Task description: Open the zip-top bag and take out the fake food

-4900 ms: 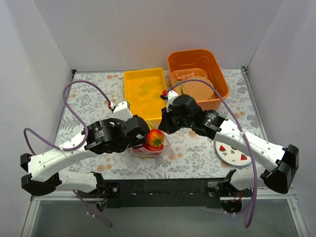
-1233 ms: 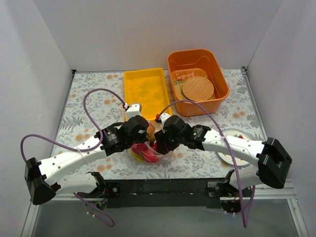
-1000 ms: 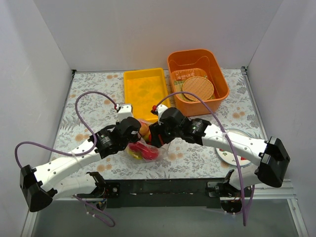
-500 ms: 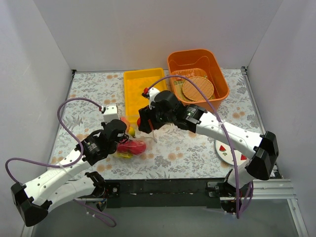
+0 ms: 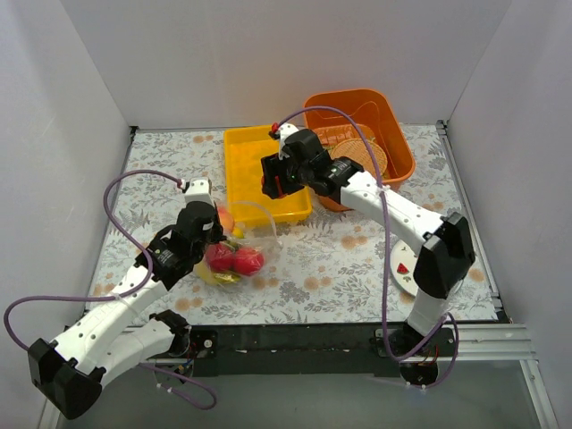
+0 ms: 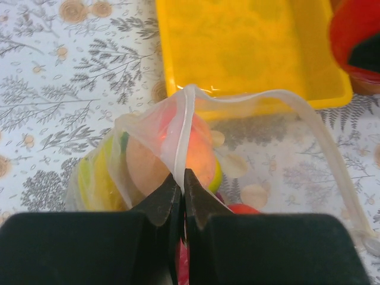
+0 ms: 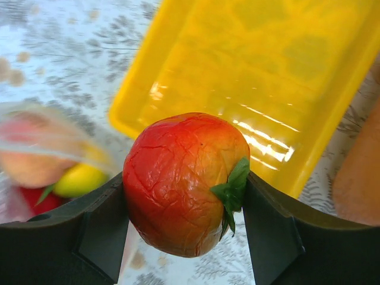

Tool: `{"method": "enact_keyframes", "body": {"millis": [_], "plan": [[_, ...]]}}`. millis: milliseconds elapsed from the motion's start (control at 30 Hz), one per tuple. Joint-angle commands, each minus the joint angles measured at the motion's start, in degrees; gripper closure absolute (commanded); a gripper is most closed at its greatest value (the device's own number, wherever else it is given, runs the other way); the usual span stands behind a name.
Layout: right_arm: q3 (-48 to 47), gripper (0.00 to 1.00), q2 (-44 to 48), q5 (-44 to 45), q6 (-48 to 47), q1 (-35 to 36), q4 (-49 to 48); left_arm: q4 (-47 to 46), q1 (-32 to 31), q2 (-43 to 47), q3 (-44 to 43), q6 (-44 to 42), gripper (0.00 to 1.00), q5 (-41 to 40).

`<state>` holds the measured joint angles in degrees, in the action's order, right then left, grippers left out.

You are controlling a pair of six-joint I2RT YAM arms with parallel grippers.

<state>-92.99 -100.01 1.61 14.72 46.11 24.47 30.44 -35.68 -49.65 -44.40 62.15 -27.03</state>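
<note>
Red and wrinkle-skinned, a toy fruit with a green leafy tuft sits clamped between the right fingers. They are spread wide around its bulging sides and hold it in the air above the yellow tray, a likely drop-off point for what comes out of the bag. The left fingers are pressed tightly together on the pale zip strip of the clear bag, pinching one lip and lifting it so that the mouth gapes in a wide loop towards the tray. That grip appears meant to keep the floppy film open and steady for the other arm. Inside, more toy fruits lie heaped, glossy red and yellow, with a peach-coloured one pressed against the crinkly plastic, so the job looks only partly done. The bag rests on the counter just beside the tray's near edge, on a cover printed with grey leaves and orange blooms. Beside the tray stands an orange tub holding a woven tan disc.
</note>
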Motion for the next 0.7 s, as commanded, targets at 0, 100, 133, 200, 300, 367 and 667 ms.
{"method": "enact_keyframes", "body": {"millis": [0, 100, 133, 200, 300, 367, 667], "plan": [[-2.81, 0.76, -6.41, 5.33, -2.42, -2.60, -3.99, -4.95, 2.46, 0.52, -2.17, -5.89, 1.00, 12.42], [-5.00, 0.75, -11.34, 6.13, -2.24, -3.92, -5.13, -4.51, 2.46, 0.34, -3.23, -6.43, 1.00, 17.00], [-5.79, 0.72, -12.48, 6.48, -2.33, -4.09, -5.13, -3.55, 2.46, 0.08, -3.50, -6.51, 1.00, 17.88], [-8.78, 0.61, -15.65, 7.44, -2.76, -4.36, -4.43, -1.97, 2.55, -0.45, -4.46, -6.17, 1.00, 18.67], [-13.60, 0.43, -19.08, 7.97, -3.64, -4.36, -1.89, 0.06, 2.55, -0.89, -4.91, -4.50, 1.00, 20.52], [-15.20, 0.31, -20.22, 8.15, -3.82, -4.36, -0.48, 0.24, 2.55, -1.24, -4.55, -2.56, 1.00, 22.09], [-15.03, 0.10, -16.98, 6.40, -4.26, -4.53, 1.98, 0.42, 2.55, -2.30, -3.76, 3.94, 0.93, 21.84]]}}
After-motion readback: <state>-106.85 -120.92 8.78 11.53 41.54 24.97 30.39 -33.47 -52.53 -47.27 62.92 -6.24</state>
